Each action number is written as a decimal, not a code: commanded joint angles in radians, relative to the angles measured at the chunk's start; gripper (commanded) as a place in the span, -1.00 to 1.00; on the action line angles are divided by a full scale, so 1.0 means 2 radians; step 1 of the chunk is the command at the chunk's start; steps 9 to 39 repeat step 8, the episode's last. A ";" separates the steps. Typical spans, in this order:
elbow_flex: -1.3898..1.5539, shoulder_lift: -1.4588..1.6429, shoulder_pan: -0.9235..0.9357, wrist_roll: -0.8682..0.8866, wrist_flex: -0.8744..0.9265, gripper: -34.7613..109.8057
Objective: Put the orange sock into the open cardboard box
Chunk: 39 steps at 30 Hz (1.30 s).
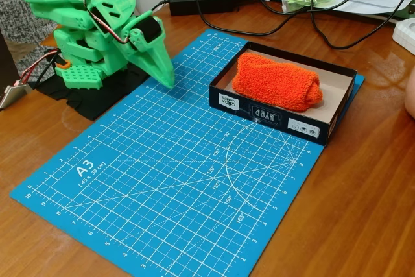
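Nearest us lies the blue mat (168, 186). On its far right corner we see the sock (277, 82) lying inside the box (275, 116). Our green gripper (159, 69) is folded down at the mat's left edge, jaws together, empty, well apart from the box.

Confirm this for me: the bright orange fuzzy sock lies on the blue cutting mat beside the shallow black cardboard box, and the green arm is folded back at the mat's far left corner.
Not quite. The fixed view shows the bright orange fuzzy sock lying inside the shallow black cardboard box, on its tan floor, not beside it on the blue cutting mat. The green arm is folded back at the mat's far left corner.
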 commanded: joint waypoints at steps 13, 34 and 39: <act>0.002 0.012 0.014 0.010 0.005 -0.52; 0.002 0.012 0.014 0.010 0.005 -0.52; 0.002 0.012 0.014 0.010 0.005 -0.52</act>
